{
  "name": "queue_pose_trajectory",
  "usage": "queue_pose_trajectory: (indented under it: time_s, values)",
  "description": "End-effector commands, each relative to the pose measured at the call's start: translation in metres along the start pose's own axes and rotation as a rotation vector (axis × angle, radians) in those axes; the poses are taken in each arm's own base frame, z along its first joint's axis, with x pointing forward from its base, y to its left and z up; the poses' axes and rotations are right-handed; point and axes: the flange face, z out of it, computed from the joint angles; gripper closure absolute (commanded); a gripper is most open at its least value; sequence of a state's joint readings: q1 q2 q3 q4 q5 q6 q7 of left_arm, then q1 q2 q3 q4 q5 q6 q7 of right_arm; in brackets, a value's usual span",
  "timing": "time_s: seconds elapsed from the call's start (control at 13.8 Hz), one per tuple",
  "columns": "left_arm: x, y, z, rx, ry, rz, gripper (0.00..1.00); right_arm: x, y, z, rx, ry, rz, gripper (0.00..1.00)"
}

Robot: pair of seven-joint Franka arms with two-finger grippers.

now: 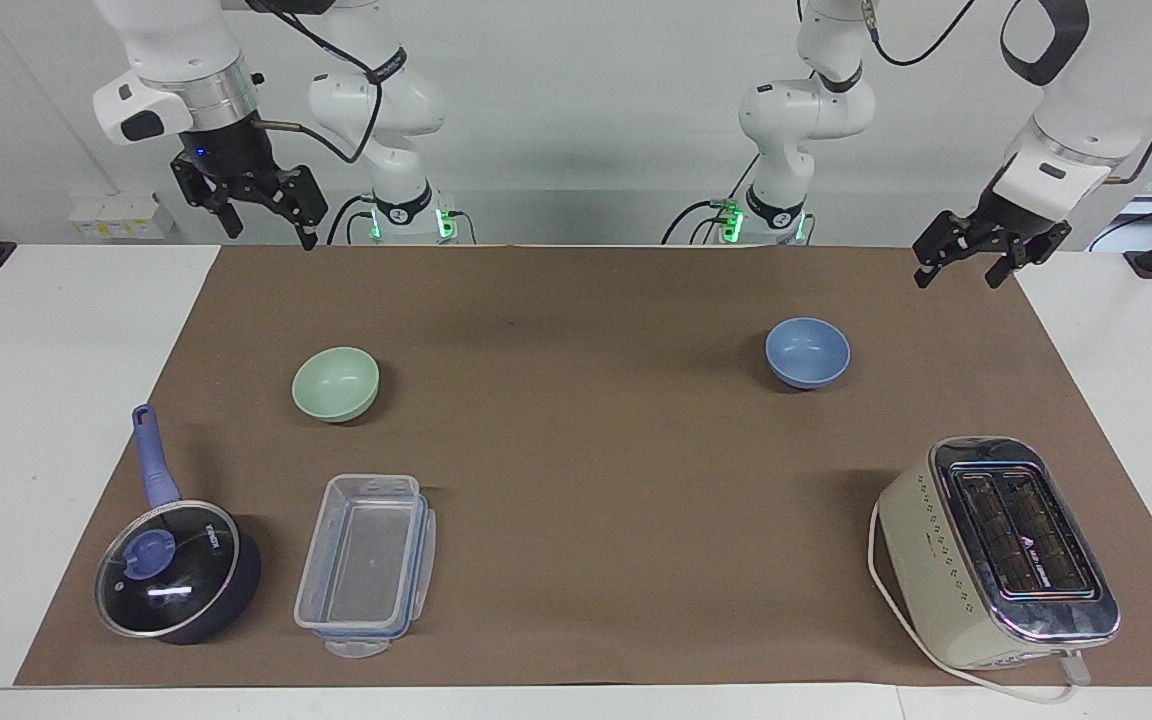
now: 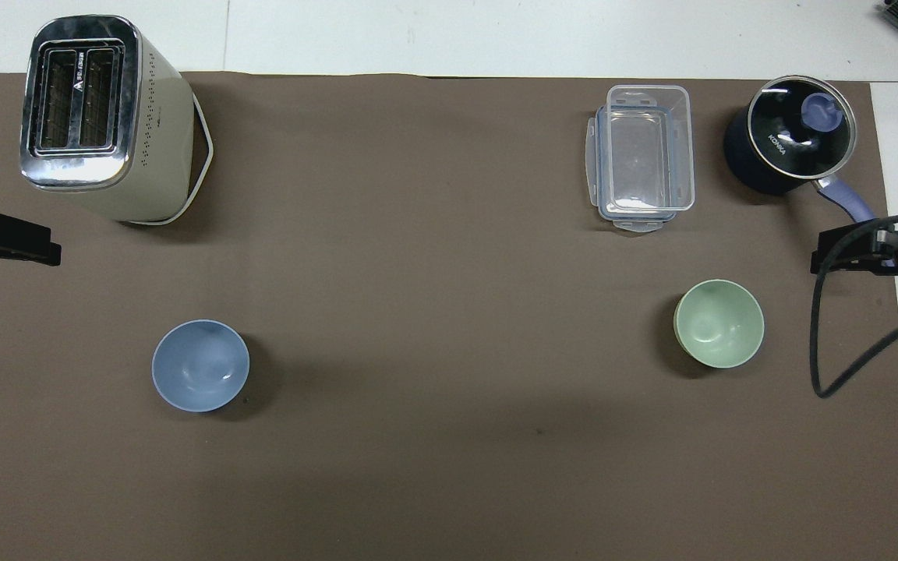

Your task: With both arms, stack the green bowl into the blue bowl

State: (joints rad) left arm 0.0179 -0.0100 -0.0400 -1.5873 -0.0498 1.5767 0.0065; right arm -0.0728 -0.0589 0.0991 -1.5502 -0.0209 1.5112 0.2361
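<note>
The pale green bowl (image 1: 336, 383) (image 2: 719, 323) sits upright on the brown mat toward the right arm's end of the table. The blue bowl (image 1: 807, 352) (image 2: 200, 365) stands upright toward the left arm's end, well apart from the green one. My right gripper (image 1: 271, 238) hangs open and empty high over the mat's side edge, at the green bowl's end. At the blue bowl's end, my left gripper (image 1: 958, 280) hangs open and empty over the mat's side edge. Neither gripper touches a bowl.
A dark lidded saucepan (image 1: 176, 585) with a blue handle and a clear plastic container (image 1: 366, 560) lie farther from the robots than the green bowl. A cream toaster (image 1: 1001, 550) with a white cord stands farther out than the blue bowl. The brown mat (image 1: 586, 450) covers the table's middle.
</note>
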Motion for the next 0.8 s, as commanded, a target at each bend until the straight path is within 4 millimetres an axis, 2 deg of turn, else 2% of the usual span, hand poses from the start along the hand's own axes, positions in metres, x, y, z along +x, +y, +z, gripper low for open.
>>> queue_pose_trajectory:
  time_s: [0.0, 0.73]
  values:
    - [-0.0067, 0.004, -0.0018, 0.018, -0.008, 0.014, 0.0, -0.006, 0.0035, -0.0007, 0.003, 0.008, -0.003, 0.0]
    - [-0.0084, 0.0066, -0.0004, 0.019, -0.012, 0.021, 0.0, -0.0039, 0.0074, -0.0001, 0.003, 0.005, 0.005, 0.0]
